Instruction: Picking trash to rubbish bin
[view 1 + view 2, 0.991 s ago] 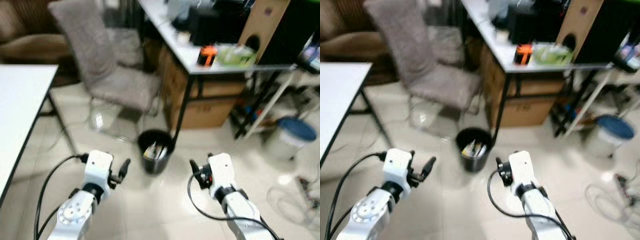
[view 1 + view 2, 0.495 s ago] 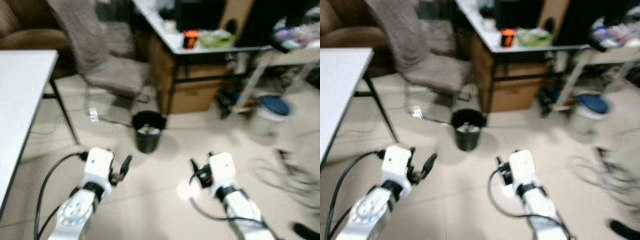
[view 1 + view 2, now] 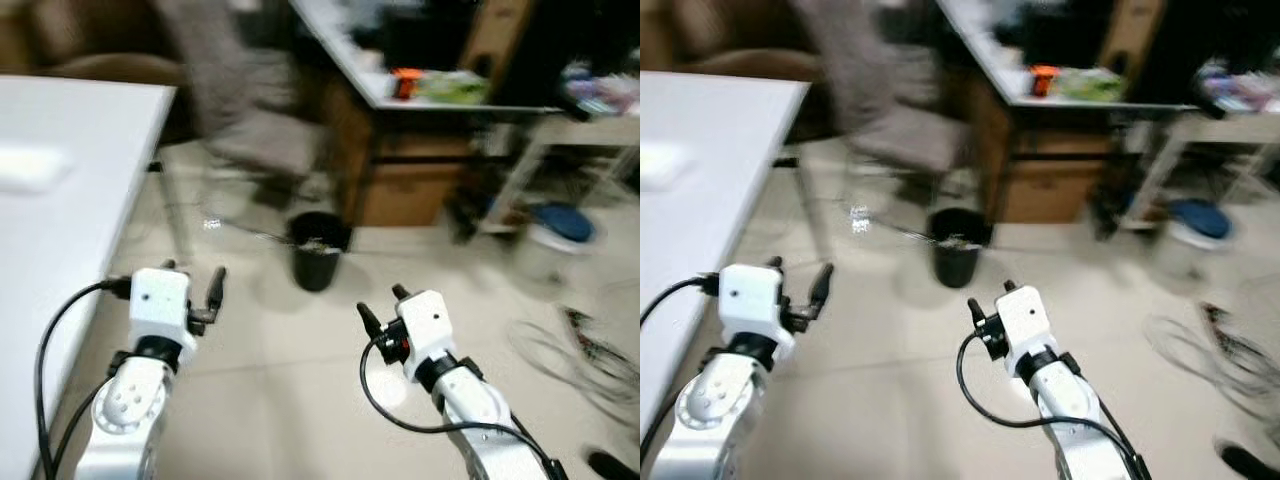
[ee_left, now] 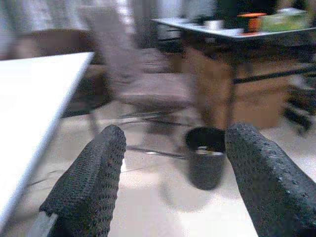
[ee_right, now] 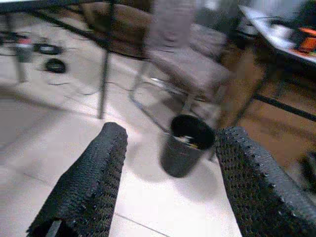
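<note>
Black bin (image 3: 317,251) sitting on the tile floor (image 3: 270,380) ahead, well apart from both end effectors, roughly between them and a bit further out. Some pale scraps inside it, too blurry to make out. Left end effector (image 4: 173,182) spread wide, gripping nothing; right end effector (image 5: 168,177) same deal, fingers apart and empty. Bin parked just beside the leg of a cluttered surface (image 3: 460,98), with a grey chair (image 3: 262,130) behind.

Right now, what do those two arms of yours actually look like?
Silver jointed arms, each ending in a boxy white wrist block. A black cable loops along each. The left gripper and right gripper each have two long black fingers with a bumpy, dotted surface.
</note>
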`<state>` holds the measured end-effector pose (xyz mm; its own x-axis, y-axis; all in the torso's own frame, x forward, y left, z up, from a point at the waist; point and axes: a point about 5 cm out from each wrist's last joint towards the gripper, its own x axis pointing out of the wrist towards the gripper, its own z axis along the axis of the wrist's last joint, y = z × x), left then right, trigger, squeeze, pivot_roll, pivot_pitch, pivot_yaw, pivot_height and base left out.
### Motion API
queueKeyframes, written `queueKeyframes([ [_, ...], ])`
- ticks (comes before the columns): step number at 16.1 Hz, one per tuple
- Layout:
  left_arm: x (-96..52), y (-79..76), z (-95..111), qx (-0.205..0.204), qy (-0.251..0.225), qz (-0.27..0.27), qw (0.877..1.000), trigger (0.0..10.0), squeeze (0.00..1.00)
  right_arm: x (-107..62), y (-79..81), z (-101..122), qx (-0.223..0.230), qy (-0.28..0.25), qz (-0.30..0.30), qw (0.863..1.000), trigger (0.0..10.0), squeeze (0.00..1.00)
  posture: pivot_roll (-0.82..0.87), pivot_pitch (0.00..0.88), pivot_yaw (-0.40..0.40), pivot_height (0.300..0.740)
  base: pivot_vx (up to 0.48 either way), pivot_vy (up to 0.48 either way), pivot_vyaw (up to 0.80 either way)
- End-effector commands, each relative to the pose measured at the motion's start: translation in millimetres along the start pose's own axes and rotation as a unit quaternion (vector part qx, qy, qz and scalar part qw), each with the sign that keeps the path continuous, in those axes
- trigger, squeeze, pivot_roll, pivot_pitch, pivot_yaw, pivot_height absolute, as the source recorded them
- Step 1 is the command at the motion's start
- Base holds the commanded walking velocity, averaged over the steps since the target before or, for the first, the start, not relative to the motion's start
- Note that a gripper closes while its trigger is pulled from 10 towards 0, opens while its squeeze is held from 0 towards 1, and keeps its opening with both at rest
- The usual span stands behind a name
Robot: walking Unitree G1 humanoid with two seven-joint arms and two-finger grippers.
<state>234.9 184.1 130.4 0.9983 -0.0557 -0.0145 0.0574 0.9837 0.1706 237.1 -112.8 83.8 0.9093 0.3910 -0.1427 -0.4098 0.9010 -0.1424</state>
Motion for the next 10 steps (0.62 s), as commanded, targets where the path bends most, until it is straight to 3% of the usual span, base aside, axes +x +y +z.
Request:
queueKeyframes([
  [1, 2.3, -1.6, 9, 0.003, -0.02, 0.006, 1.0, 10.0, 0.0, 3.1, -6.9, 13, -0.009, -0.026, -0.008, 1.0, 10.0, 0.0, -0.03, 0.0, -0.086, 0.74, 0.0, 0.0, 0.8],
  [6, 11.7, -6.1, 16, 0.023, -0.033, -0.002, 0.999, 10.0, 0.0, 8.1, -16.5, 19, -0.012, -0.036, -0.021, 0.999, 10.0, 0.0, -0.03, 0.0, -0.086, 0.74, 0.0, 0.0, 0.8],
  [10, 17.1, -4.1, 18, 0.032, -0.035, -0.005, 0.999, 10.0, 0.0, 9.8, -16.5, 18, -0.015, -0.032, -0.017, 0.999, 10.0, 0.0, -0.04, 0.0, -0.085, 0.74, 0.277, 0.0, 0.8],
])
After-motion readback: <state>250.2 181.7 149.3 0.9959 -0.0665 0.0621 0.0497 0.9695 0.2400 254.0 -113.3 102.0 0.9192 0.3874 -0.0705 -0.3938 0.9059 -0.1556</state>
